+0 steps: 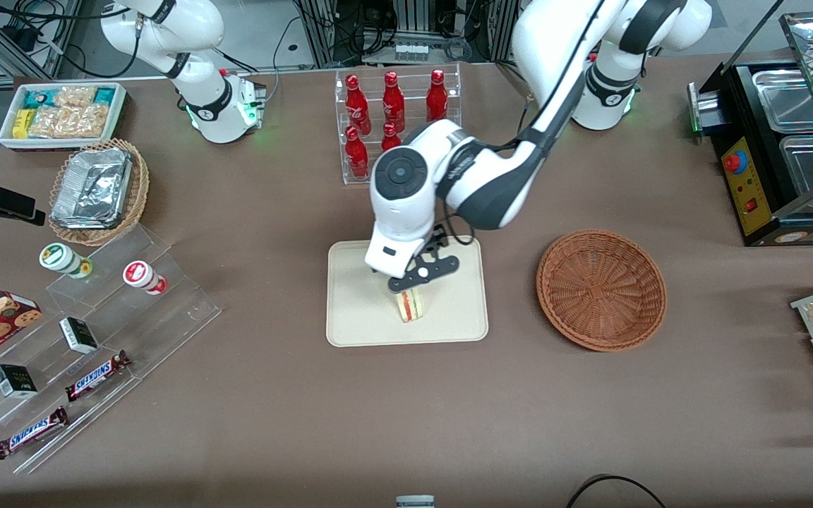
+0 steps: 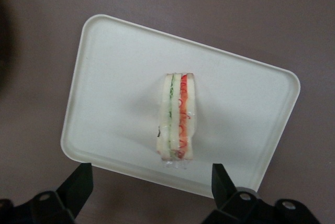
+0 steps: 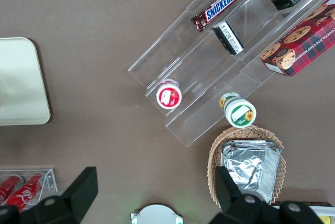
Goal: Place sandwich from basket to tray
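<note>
The sandwich (image 1: 411, 305) is seen at the centre of the front view, stood on edge on the tray (image 1: 357, 310), its cut edge turned upward. Its long axis apparently runs toward the front camera. The gripper (image 1: 417, 281) is well above it, jaws spread wide and empty. The basket (image 1: 600, 289) is set beside the tray on the tabletop (image 1: 406, 423).
</note>
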Robot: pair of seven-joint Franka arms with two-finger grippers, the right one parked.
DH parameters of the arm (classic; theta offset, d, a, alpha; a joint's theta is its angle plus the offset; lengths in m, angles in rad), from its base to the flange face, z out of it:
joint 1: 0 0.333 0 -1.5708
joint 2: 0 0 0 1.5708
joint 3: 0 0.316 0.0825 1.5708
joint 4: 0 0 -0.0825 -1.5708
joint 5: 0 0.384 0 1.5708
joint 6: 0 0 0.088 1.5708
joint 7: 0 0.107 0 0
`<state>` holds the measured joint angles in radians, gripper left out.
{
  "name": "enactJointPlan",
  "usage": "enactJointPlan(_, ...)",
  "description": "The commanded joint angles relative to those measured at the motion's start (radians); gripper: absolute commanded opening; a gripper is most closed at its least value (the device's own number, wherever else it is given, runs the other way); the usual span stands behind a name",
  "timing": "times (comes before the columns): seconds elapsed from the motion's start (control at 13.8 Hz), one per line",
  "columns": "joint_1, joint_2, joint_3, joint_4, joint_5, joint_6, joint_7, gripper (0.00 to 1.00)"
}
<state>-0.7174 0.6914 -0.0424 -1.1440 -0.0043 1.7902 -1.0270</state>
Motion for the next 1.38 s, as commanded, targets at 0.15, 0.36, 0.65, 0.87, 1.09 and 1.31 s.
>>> enactJointPlan(0.15,0.146,-0.119,0.010,-0.046,-0.014,-0.117,0.186,1.00)
enactJointPlan(0.36,0.245,-0.219,0.010,-0.163,-0.017,-0.120,0.394,1.00)
enactJointPlan(0.65,0.367,-0.349,0.012,-0.279,-0.016,-0.164,0.654,1.00)
enactJointPlan(0.87,0.464,-0.452,0.012,-0.368,-0.014,-0.172,0.809,1.00)
enactJointPlan(1.09,0.519,-0.536,0.013,-0.436,-0.014,-0.176,0.939,1.00)
enactJointPlan(1.31,0.633,-0.628,-0.019,-0.491,-0.013,-0.215,1.036,1.00)
